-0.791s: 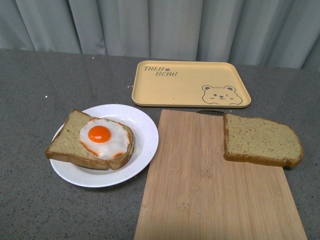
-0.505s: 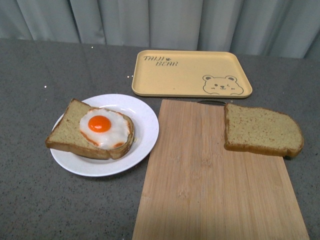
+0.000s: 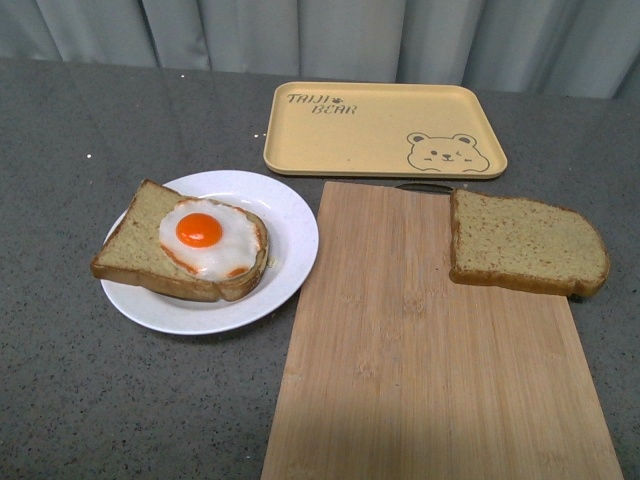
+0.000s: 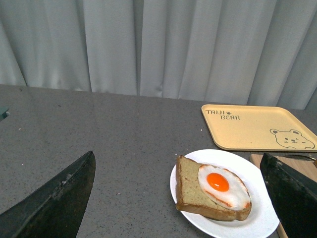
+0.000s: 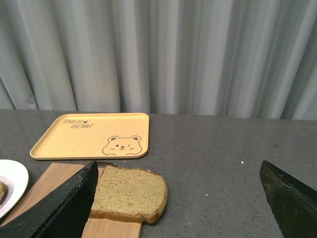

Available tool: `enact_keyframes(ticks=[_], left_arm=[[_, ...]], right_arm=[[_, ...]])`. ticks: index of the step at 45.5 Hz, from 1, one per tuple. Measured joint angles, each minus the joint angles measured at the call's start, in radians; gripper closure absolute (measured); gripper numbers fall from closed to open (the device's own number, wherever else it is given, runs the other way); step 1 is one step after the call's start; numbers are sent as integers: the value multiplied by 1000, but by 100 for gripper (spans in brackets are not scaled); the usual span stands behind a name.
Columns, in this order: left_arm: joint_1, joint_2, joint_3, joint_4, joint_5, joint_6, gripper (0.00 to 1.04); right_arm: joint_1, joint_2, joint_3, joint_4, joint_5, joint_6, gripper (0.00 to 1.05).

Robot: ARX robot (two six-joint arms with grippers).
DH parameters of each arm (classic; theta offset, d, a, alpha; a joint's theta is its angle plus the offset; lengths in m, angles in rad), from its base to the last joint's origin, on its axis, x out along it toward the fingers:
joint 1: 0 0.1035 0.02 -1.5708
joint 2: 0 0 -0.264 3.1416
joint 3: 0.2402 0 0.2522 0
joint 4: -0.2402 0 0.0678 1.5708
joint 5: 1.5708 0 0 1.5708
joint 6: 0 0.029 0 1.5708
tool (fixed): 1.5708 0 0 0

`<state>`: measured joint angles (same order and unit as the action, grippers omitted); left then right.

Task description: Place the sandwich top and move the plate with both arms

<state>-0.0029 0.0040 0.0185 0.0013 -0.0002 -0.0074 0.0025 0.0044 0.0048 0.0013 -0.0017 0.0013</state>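
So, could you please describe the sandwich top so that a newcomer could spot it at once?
Find the wooden cutting board on the grey table, in front of the yellow bear tray. The sandwich top lies flat on its far right corner, overhanging the edge. Unlike the slice on the white plate, it carries no fried egg.

A lab-style setup: pleated grey curtain (image 3: 300, 35) behind a speckled grey tabletop (image 3: 90, 400).
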Motion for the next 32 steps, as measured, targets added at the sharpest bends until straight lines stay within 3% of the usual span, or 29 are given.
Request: enact_keyframes(ticks=[32], left_arm=[[0,0,0,0,0,0,7]], right_arm=[[0,0,0,0,0,0,9]])
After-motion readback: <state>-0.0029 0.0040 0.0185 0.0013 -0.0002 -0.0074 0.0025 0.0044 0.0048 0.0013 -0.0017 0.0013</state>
